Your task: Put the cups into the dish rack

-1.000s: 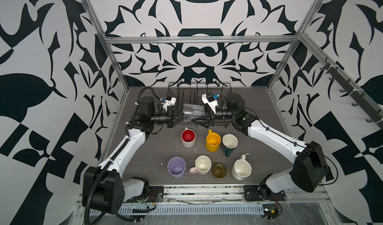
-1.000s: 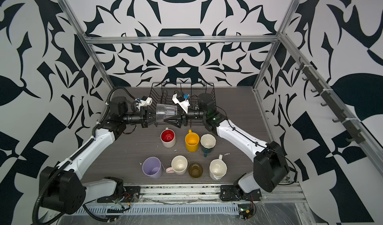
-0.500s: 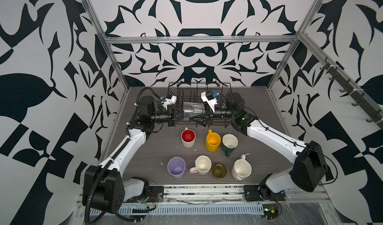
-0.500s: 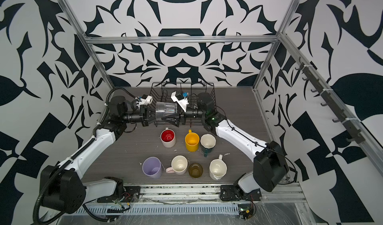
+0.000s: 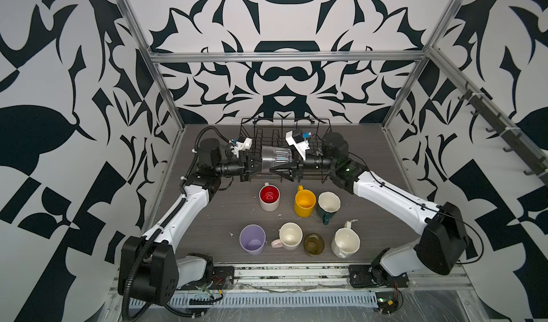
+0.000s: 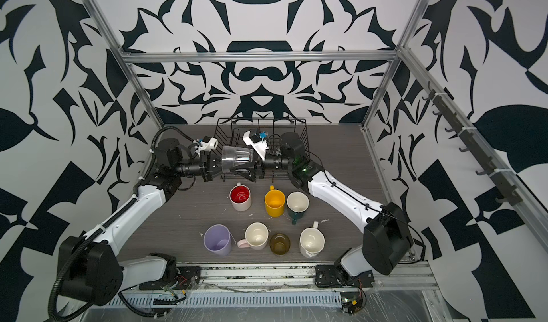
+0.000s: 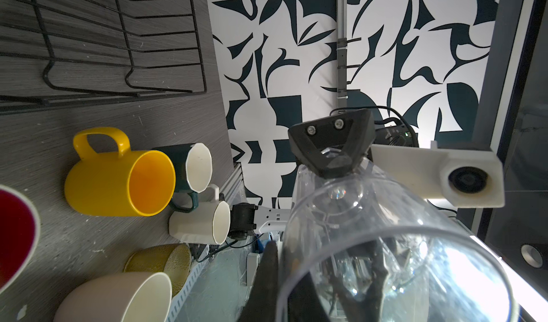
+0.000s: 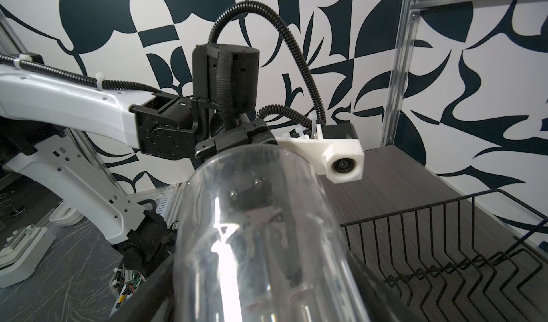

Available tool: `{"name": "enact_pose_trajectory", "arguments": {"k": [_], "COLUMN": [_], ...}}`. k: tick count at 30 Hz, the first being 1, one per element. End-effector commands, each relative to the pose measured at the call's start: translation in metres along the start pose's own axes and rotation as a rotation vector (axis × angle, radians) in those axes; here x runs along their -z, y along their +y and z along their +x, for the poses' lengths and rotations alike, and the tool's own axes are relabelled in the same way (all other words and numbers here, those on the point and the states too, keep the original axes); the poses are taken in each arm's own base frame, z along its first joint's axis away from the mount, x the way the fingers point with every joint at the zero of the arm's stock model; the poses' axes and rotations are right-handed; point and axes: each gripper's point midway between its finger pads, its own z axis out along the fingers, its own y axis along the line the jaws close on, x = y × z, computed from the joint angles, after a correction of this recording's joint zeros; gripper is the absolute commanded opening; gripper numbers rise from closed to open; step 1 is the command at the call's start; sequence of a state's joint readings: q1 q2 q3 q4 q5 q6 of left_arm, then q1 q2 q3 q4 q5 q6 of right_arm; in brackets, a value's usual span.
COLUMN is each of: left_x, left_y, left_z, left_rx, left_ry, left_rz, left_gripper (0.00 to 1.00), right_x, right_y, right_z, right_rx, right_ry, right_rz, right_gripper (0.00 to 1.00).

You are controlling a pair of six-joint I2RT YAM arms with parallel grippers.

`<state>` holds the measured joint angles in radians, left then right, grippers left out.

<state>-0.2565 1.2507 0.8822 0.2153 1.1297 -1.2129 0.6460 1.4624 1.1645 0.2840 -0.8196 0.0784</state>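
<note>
"Top views agree, so we ask: against the dish rack (image 5: 318, 128) at the table's (image 5: 225, 216) back, what moved?"

"Little. The clear glass (image 5: 275, 157), sideways in mid-air at the rack's front edge, crept rackward. Our left gripper (image 5: 259, 165) pinches its rim; the right gripper (image 5: 281, 165) straddles its base, grip uncertain. A handover, we judge. We see no legible writing."

The grey wood-grain worktop (image 5: 225, 216) is pretty loaded. The black wire dish rack (image 5: 284, 118) is parked at the far end, and seven cups are stood upright in front of it. In the back row the red-lined pink mug (image 5: 269, 198) is set apart, with the yellow mug (image 5: 304, 203) and dark green mug (image 5: 327, 206) just beside each other. The front row, by the near edge, is made up of the lilac tumbler (image 5: 252, 240), cream mug (image 5: 290, 236), olive glass (image 5: 313, 244) and white faceted mug (image 5: 345, 243). A few white flecks (image 5: 278, 215) are scattered between them.
</note>
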Motion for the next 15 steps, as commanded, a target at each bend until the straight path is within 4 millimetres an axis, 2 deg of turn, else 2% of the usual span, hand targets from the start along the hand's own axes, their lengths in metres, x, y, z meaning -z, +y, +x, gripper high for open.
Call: {"name": "enact_pose_trajectory", "arguments": {"k": [1,10,15], "left_x": [-0.005,0.000,0.003], "left_y": [-0.004,-0.004,-0.002], "left_z": [0.014,0.009,0.009], "left_rx": [-0.049,-0.044,-0.054], "left_ry": [0.049,0.026,0.015], "left_rz": [0.013,-0.005,-0.031], "left_gripper": [0.14,0.55,0.72], "right_x": [0.011,0.025,0.032], "right_y": [-0.021,-0.020,-0.023], "right_z": [-0.048,-0.064,-0.070], "right_rx": [0.053,0.050,0.040], "right_ry": [-0.101,-0.111,-0.104], "right_rz": [0.195,0.270,0.306], "right_gripper": [0.00,0.00,0.00]}}
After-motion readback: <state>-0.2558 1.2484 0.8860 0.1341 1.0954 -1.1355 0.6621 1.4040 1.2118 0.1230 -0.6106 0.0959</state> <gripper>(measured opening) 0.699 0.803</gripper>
